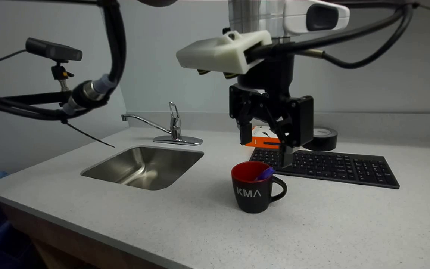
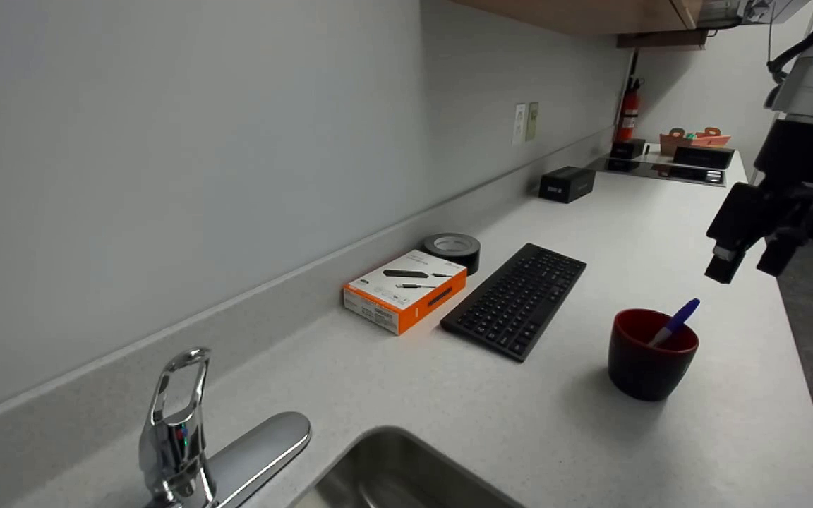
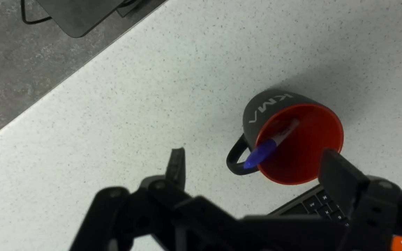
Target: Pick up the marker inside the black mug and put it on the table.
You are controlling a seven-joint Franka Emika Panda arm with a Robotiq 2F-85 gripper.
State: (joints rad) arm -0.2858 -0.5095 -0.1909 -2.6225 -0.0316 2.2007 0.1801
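Note:
The black mug [image 1: 253, 198] stands upright on the counter, red inside. It also shows in an exterior view [image 2: 643, 370] and in the wrist view [image 3: 258, 108]. The marker leans in the mug with its purple-blue end above the rim, in both exterior views [image 1: 265, 173] [image 2: 677, 317]. In the wrist view the marker [image 3: 265, 150] points over the mug's handle. My gripper [image 1: 265, 148] is open and empty above the mug, with its fingers apart; it also shows in an exterior view [image 2: 748, 264]. In the wrist view the marker lies between the open fingers [image 3: 253, 153]. The marker's lower tip is dim.
A black keyboard [image 1: 323, 166] lies behind the mug. An orange and white box [image 2: 406, 286] and a roll of black tape [image 2: 452, 248] sit near the wall. A sink [image 1: 144, 164] with a faucet [image 1: 175, 127] is beside them. The counter's edge [image 3: 65, 79] shows in the wrist view.

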